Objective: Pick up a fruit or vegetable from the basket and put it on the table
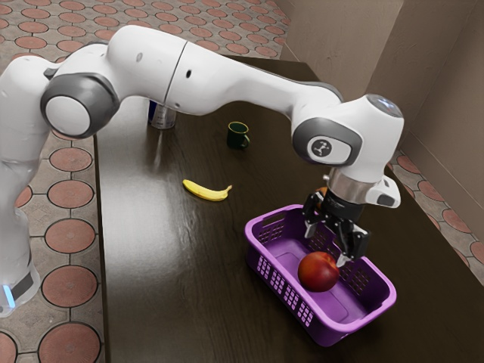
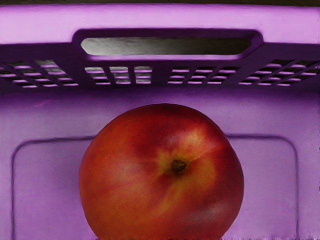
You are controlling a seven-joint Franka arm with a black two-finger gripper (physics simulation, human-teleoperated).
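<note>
One red-orange round fruit point(image 1: 318, 271), nectarine-ish, sits inside the purple basket point(image 1: 338, 330), on its floor. Our gripper point(image 1: 325, 246) is wide, fingers well spread, nothing gripped.

Key relation: fruit is below the gripper. Exterior view puts it under the hand and a bit to that view's left, with one fingertip looking close to its upper edge; can't tell if they touch. Wrist view has it centred side to side, stem dimple facing us, a basket wall beyond it. Round, so no long axis to match; we'd call any wrist angle OK if both fingers clear the walls.

Step in hand, we judge: lining up for the pick. Next needs mostly straight down, small nudge if off-centre, then close. Risk: a finger landing on top of the fruit and rolling it. Grasping, lifting and placing on the table point(image 1: 162, 280) are all left to do.
</note>
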